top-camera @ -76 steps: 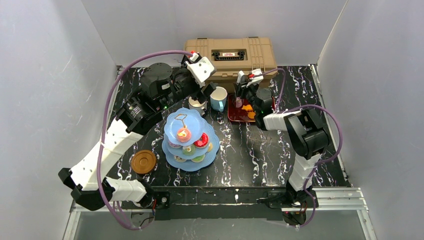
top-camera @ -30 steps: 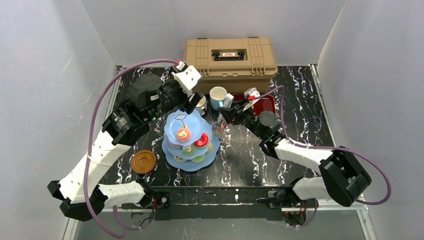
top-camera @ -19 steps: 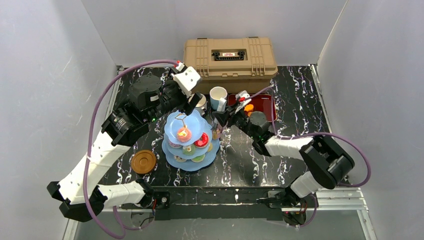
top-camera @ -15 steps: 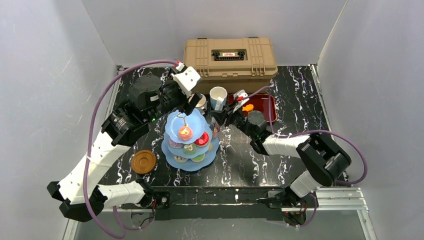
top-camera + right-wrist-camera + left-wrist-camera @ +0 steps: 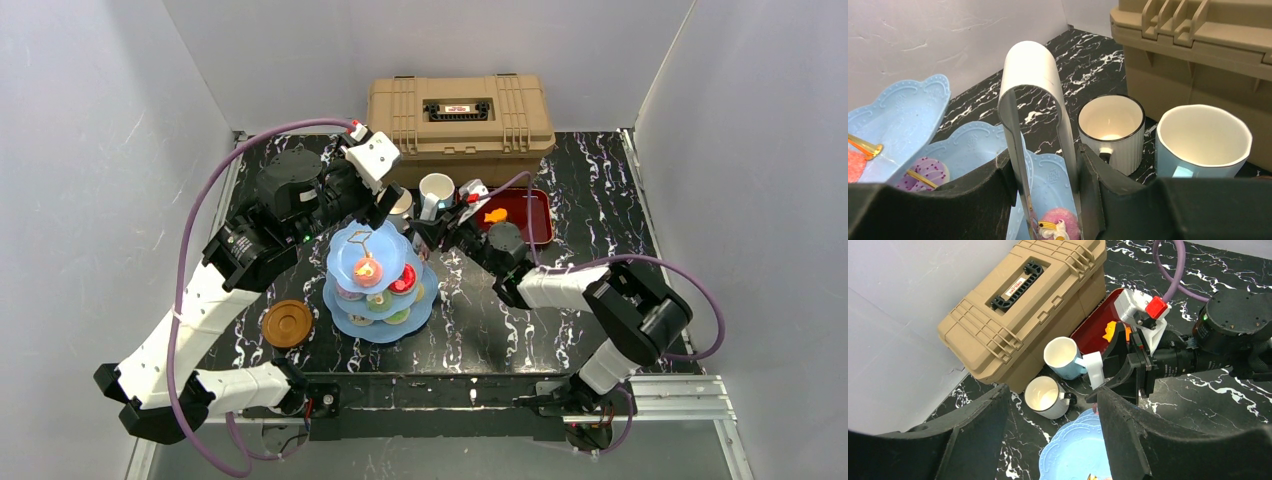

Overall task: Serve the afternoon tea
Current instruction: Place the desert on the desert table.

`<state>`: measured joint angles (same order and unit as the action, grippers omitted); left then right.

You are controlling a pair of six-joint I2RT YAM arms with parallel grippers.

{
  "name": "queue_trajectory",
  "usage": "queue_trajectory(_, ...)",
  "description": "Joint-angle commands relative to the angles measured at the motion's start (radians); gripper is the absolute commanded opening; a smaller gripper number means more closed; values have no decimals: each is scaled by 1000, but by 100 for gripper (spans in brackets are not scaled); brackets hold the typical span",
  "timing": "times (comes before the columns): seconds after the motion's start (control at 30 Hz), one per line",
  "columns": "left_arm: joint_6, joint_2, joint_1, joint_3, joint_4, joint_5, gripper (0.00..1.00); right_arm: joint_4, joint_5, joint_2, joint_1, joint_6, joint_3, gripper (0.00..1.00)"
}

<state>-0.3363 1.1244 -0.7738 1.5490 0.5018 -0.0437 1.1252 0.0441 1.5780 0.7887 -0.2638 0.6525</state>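
Change noted: the right gripper [image 5: 432, 236], earlier over the dark-red tray [image 5: 528, 222], has swung across to the 2 o'clock rim of the cake stand [image 5: 345, 258]. The stand itself sits left of the table's middle. The left gripper [image 5: 386, 206] has drawn back a little from the mugs and hangs at the stand's 12 o'clock.

The right fingers are clamped on the metal tongs [image 5: 1033, 75], with a pink cake [image 5: 1060, 227] between the blades above a lower tier. I cannot see the tongs' tips: the wrist view cuts them off and overhead the arm covers them. The left fingers [image 5: 980, 425] stand wide, with nothing between them.

The wrist views show the white mug [image 5: 1045, 397] and the light-blue mug [image 5: 1063, 357] upright, just beside each other against the toolbox [image 5: 1023, 305]. Overhead the left gripper half covers the white one. Only overhead shows the brown saucer [image 5: 287, 324], bare, at the stand's 8 o'clock.
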Motion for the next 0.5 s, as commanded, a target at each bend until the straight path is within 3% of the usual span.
queue_trajectory(0.0, 3, -15, 6, 7, -19, 6, 62, 102, -12, 28, 18, -8, 43, 4)
queue_trajectory(0.1, 5, -12, 8, 11, -19, 8, 62, 111, -24, 35, 21, -11, 32, 10)
queue_trajectory(0.27, 5, -12, 8, 9, -22, 10, 62, 105, -39, 15, 22, -10, 16, 32)
queue_trajectory(0.47, 5, -11, 8, 10, -26, 13, 62, 99, -38, 6, 21, -6, 14, 42)
